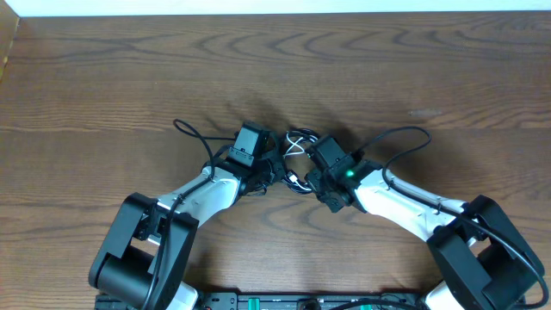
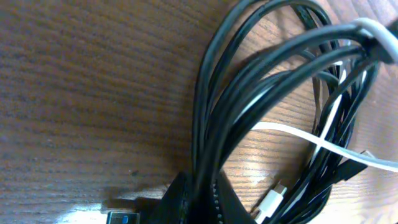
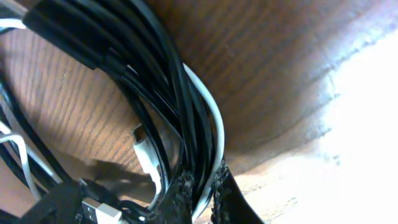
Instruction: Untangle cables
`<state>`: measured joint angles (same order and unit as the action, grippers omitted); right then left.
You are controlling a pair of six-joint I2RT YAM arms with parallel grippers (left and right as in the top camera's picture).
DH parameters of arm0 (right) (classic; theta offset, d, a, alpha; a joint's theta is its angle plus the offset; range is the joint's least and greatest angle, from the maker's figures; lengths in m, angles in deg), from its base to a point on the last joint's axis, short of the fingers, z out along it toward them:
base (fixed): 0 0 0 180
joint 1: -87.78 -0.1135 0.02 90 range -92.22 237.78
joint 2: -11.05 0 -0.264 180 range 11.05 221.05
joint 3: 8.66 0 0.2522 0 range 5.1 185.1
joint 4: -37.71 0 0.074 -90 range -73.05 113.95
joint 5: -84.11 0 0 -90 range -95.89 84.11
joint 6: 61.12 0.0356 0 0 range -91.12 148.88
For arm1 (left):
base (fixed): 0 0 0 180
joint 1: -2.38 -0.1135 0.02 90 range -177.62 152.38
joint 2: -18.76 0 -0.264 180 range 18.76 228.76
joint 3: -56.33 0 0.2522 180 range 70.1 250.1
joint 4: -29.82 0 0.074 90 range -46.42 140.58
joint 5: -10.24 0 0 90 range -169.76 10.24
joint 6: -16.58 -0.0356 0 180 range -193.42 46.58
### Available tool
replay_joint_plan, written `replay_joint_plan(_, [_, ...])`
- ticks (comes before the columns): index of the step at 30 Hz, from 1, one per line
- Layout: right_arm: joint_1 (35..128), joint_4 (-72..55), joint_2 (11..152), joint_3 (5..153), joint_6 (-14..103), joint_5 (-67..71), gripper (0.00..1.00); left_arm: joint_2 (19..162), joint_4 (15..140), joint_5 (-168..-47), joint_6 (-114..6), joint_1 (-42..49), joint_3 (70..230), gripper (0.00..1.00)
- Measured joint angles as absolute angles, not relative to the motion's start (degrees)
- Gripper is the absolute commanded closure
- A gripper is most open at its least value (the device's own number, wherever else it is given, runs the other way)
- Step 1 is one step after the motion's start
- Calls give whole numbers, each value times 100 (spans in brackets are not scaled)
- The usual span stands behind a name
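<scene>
Both arms have met over the cable bundle (image 1: 297,159), a small knot of loops in the middle of the desk (image 1: 129,69), and it lies directly between them, so neither arm is nearer than the other.

My left tool (image 2: 194,202) is clenched on a sheaf of the black cables (image 2: 211,124). The strands rise out of its pads and run straight ahead of it. They then fan open toward its right, where the loops cross over one another. The white cable (image 2: 292,134) cuts across those loops well ahead of the tool and is not in its pinch. A small white plug (image 2: 270,202) lies loose just beside the pads on the right.

My right tool (image 3: 202,196) is also closed tight. It grasps black strands with the white cable pressed along their outer edge. From its pads the sheaf runs forward and curves off to the tool's left. A metal USB plug (image 3: 99,211) sits low on that same side, near the fingers.

What matters, as I judge it, is that each tool holds the same knot from opposite sides. The strands' long axis leads away from each tool and into the tangle between them. Drawing the tools apart along that line would likely cinch the loops, not free them. I would rather work one strand sideways out of the fan. I cannot tell from here which strands the two pinches share.
</scene>
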<state>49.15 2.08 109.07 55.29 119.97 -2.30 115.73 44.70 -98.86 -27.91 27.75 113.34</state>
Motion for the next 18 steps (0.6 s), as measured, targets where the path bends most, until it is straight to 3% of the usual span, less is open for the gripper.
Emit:
replay_joint_plan(10, [5212, 158, 10057, 5529, 10119, 59, 99, 11533, 4680, -9405, -3438, 2799, 11397, 93])
replay_joint_plan(18, [5542, -655, 9541, 5529, 9542, -38, 99, 11516, 4975, -9003, -3862, 2799, 11439, 93])
